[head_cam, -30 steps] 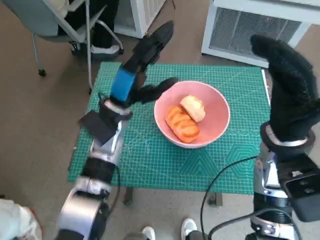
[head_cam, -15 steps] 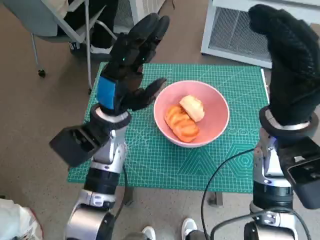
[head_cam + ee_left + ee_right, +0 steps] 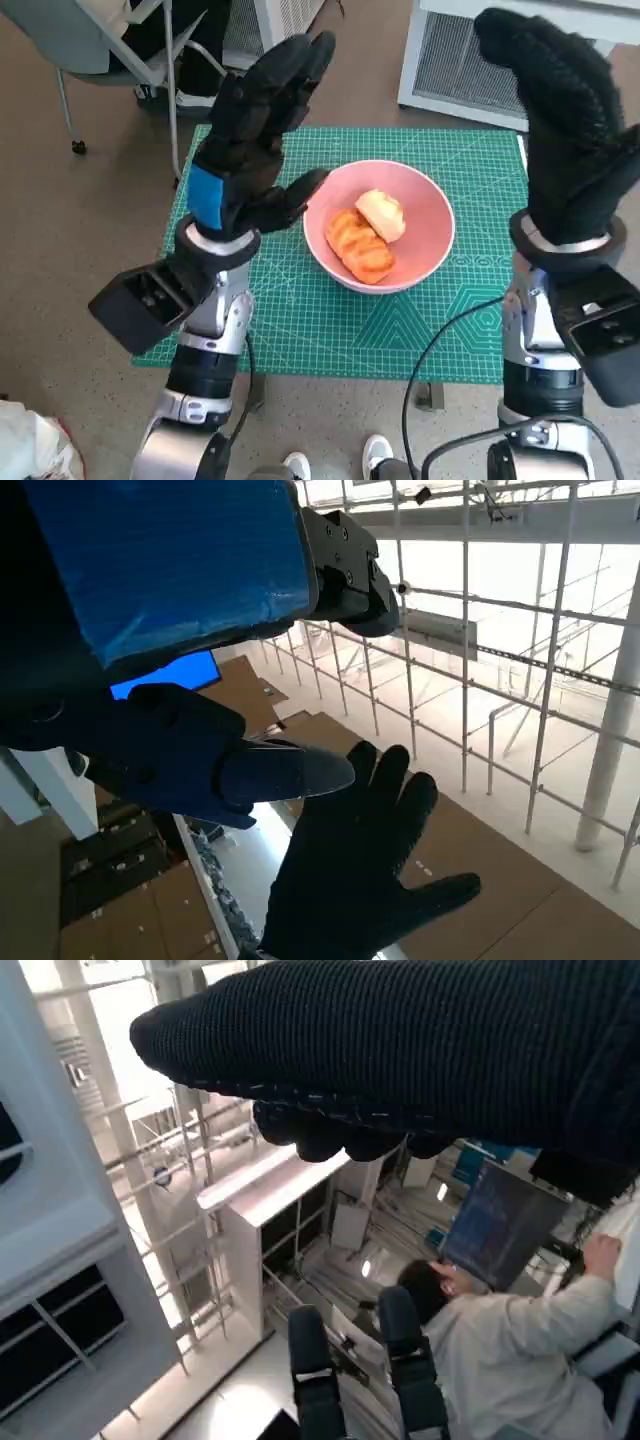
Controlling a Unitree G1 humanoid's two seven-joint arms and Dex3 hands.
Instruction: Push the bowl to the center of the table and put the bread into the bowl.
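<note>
Bowl [image 3: 380,225] sitting near the middle of the green-matted desk [image 3: 300,320], bread [image 3: 361,246] lying inside it beside a paler roll [image 3: 381,214]; both halves of the task looking done, judging from that placement. Left hand [image 3: 250,150] raised well above the desk edge, fingers spread and holding nothing, thumb tip hanging close to the bowl's rim in the head view, though clearly lifted off it. Right hand [image 3: 562,130] lifted high at the desk's far right side, also gripping nothing, glove fingers loosely extended; confirmed from the left wrist view, where the glove [image 3: 365,870] is showing splayed and empty. Both arms pointing upward, probably as a pull-away posture, keeping clear of the bowl so nothing gets knocked.

Compared with a second ago: left hand rising and turning from an already raised reach to an upright, open pose nearer the camera; right hand climbing a little higher. Bowl and bread staying put. Person [image 3: 500,1350] sitting nearby, seen in the right wrist view.
</note>
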